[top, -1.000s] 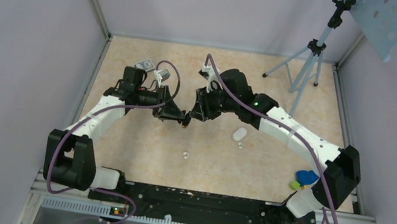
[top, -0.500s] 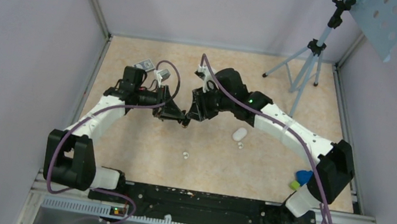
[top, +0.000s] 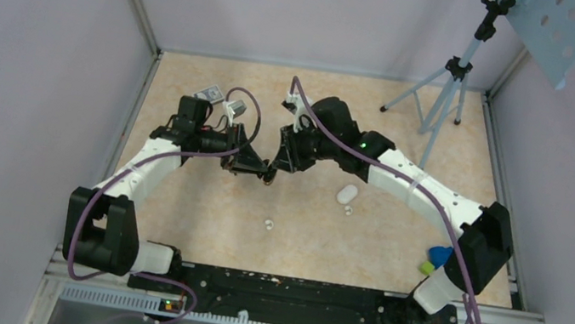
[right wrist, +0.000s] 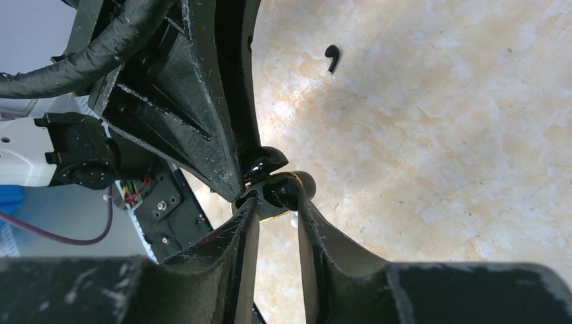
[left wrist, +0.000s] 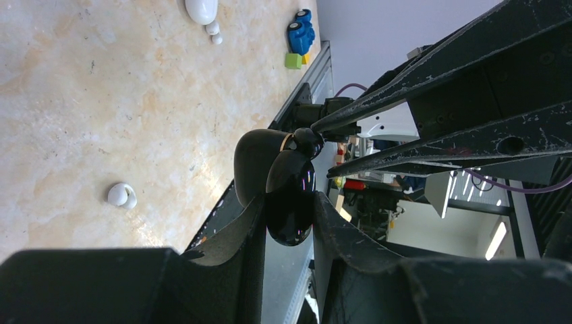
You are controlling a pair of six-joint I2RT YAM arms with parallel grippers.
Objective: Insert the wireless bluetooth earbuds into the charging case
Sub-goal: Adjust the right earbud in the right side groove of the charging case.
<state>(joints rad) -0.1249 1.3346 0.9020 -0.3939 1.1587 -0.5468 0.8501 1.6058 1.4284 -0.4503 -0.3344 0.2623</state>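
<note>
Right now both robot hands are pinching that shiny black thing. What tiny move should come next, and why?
Probably the right gripper should ease its half back slightly, hinging the glossy black clamshell case wider while the left gripper holds. Both are shut on it, its halves look only partly apart, and the white earbuds lie loose on the table.

overhead downward; wrist views close, share left gripper [left wrist: 289,206]

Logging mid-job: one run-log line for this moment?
left gripper: shut on black object | right gripper: same object | white case, earbuds: on table
</note>
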